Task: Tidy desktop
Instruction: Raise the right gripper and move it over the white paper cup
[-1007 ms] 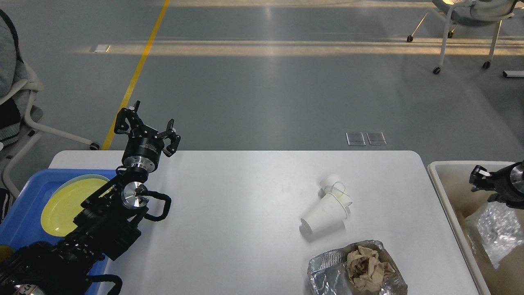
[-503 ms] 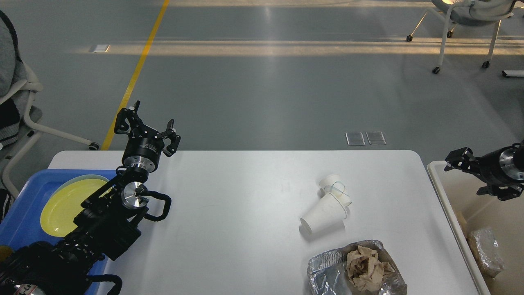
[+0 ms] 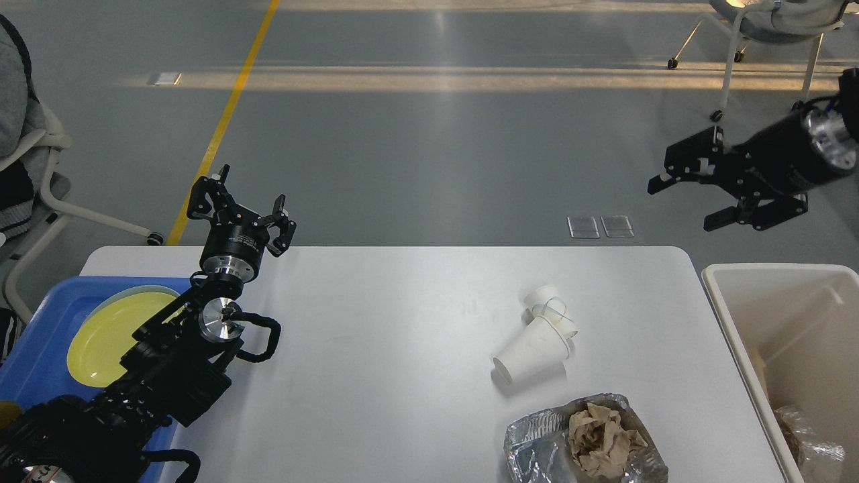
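Note:
The white desktop [image 3: 402, 349] fills the lower part of the head view. On its right half lie two white paper cups [image 3: 540, 335] on their sides, and at the front edge a crumpled foil container [image 3: 537, 446] with a wad of brown paper [image 3: 600, 436] in it. My left gripper [image 3: 241, 204] is open and empty, held above the desktop's far left edge. My right gripper [image 3: 681, 201] is open and empty, raised high above the far right corner of the desktop.
A blue tray [image 3: 33, 362] with a yellow plate [image 3: 111, 332] sits at the left edge, partly under my left arm. A cream-white bin [image 3: 738, 335] stands right of the desktop, with crumpled clear plastic at its bottom. Chairs stand at far left and far right.
My right gripper rose out of the bin and moved up and to the left. The clear plastic it hung over dropped to the bin's bottom. The left arm has not moved.

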`<state>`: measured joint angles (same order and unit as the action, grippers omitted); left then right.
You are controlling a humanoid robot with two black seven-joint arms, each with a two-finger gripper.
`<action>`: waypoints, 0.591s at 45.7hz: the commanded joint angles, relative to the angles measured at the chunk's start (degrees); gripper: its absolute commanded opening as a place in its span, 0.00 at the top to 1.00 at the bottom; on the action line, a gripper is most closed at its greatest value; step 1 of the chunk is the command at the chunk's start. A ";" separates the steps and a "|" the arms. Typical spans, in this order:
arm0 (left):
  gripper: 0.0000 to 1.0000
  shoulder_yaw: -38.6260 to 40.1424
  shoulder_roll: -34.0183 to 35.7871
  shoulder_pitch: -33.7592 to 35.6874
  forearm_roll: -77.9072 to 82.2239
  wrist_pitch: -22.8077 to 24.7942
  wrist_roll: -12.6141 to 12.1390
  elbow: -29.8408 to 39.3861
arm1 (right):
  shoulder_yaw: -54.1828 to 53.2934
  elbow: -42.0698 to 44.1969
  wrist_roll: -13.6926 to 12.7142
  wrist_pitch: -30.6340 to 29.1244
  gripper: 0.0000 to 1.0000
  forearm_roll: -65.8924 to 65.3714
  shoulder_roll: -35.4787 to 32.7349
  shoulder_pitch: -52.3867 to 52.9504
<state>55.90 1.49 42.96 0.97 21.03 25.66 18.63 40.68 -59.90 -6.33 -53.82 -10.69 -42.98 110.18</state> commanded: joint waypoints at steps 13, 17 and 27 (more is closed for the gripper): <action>0.00 0.00 0.00 0.02 0.00 -0.03 0.00 0.00 | -1.31 -7.77 0.45 -1.18 0.00 2.86 0.62 30.61; 0.00 0.00 0.00 0.02 0.00 -0.03 0.00 0.00 | -1.75 -9.09 0.36 -1.18 0.00 6.29 0.88 35.10; 0.00 0.00 0.00 0.02 0.00 -0.03 0.00 0.00 | -1.57 -8.92 0.01 -1.18 0.00 6.47 3.34 31.78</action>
<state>55.90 1.49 42.96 0.97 21.03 25.66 18.63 38.75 -69.09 -6.14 -55.01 -3.94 -40.57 145.51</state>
